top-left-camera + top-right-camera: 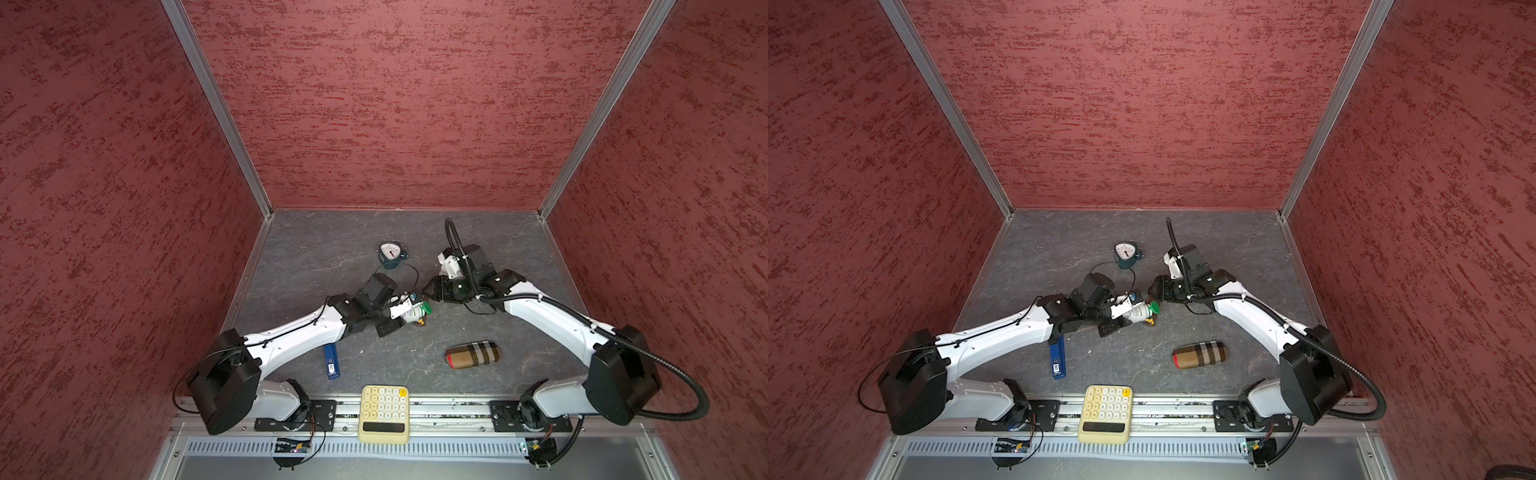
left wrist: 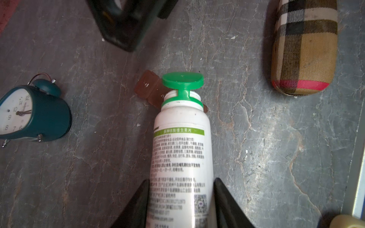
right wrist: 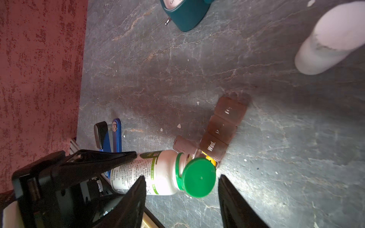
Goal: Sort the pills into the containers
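Left fingers (image 2: 136, 203) clenched on both sides of a white bottle (image 2: 180, 150), low on its body; left gripper (image 2: 181, 179) has it firmly. The bottle is held nearly level above the table (image 1: 332, 249), mouth pointing at the right gripper. Its green cap (image 2: 182, 80) is flipped open and hangs by its hinge.

Right fingers (image 3: 126, 205) are spread wide with nothing between the pads. The right gripper (image 3: 181, 176) sits just behind and to the right of the cap. In the right wrist view the cap falls in the gap without touching either finger.

The containers (image 3: 219, 130), a brown strip of square cells, lie flat on the table right under the bottle's neck, between the two grippers. The end cell nearest the bottle has its lid (image 3: 181, 145) flipped back, and a yellow pill (image 3: 209, 158) shows inside. The next cell is marked "Wed." and is closed, as are the other two. Can't tell if the bottle's mouth touches the strip. In both top views only a sliver of the strip shows under the cap.

Further out:
- a teal clock (image 1: 390, 253) lies behind the grippers
- a plaid case (image 1: 472, 354) sits nearer the front, right of the strip
- a blue tool (image 1: 331, 361) lies partly under the left arm
- a cream calculator (image 1: 383, 413) rests on the front rail
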Tool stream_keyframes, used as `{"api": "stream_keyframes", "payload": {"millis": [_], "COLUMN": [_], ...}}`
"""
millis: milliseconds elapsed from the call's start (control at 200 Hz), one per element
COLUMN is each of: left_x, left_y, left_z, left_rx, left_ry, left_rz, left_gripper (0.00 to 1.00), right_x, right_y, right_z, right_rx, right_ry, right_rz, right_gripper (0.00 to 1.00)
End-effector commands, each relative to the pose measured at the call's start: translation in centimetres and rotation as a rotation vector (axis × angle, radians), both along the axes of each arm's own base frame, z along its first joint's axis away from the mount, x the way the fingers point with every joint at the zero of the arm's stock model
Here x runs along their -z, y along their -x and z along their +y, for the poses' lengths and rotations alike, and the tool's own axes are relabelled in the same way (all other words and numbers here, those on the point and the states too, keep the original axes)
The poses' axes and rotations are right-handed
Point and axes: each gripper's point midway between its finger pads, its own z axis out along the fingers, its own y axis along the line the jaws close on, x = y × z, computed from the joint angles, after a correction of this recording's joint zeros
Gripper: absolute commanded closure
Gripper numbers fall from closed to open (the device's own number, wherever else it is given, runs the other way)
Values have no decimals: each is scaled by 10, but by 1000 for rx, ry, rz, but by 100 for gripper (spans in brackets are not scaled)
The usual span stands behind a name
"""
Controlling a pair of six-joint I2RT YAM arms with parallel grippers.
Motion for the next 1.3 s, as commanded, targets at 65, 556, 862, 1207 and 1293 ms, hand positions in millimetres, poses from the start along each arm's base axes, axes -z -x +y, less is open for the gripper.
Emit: {"api": "stream_keyframes", "payload": {"millis": [65,556,862,1207,1293], "left_x": [-27,-102,-143,-154,-156], "left_y": [-16,-37,-41,-34,-33], "left_z": [-11,-17,-31,-38,-39], "left_rx": [-50,-120,-115,-88,-84], "left_ry": [168,619,863,947,951], "left_rz": [-104,-352,-402,-395,-397], "left_gripper": [100,100,100,100,100], "right_x": [-38,-103,-126,-132,-135], "right_y": [-11,-6,-7,-14,-14], "right_z": [-20,-31,-12,4,9], "right_rx": [111,214,134,69,53], "right_ry": [22,-159,-310,-389,-422], "right_rz": [-73,-149,-251,-301,-311], "right_gripper": [40,26,21,20,21]}}
